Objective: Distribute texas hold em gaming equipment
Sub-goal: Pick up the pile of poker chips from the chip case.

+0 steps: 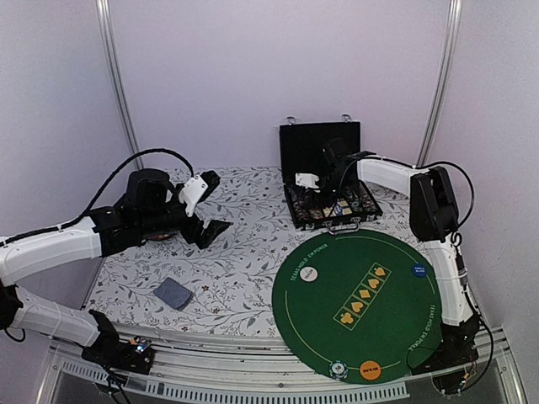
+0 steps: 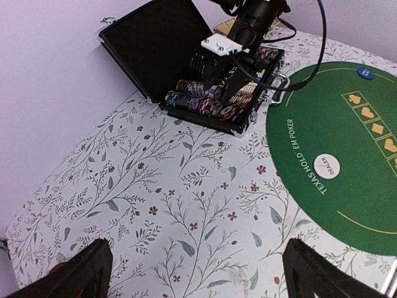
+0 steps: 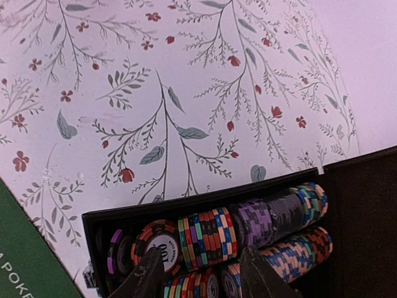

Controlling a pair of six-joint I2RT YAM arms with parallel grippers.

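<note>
Nearest the lens, the right gripper (image 3: 200,273) has its jaws partway closed astride the striped poker chips (image 3: 208,236) in the black case (image 1: 318,150) at the table's (image 1: 244,252) far side, grip uncertain, so squeezing a short stack squarely and lifting straight seems wise; the left gripper (image 2: 195,267), jaws wide apart, holds nothing.

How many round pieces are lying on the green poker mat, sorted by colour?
white dealer disc: 1
blue disc: 1
orange disc: 1
striped poker chip: 1
Total: 4
</note>
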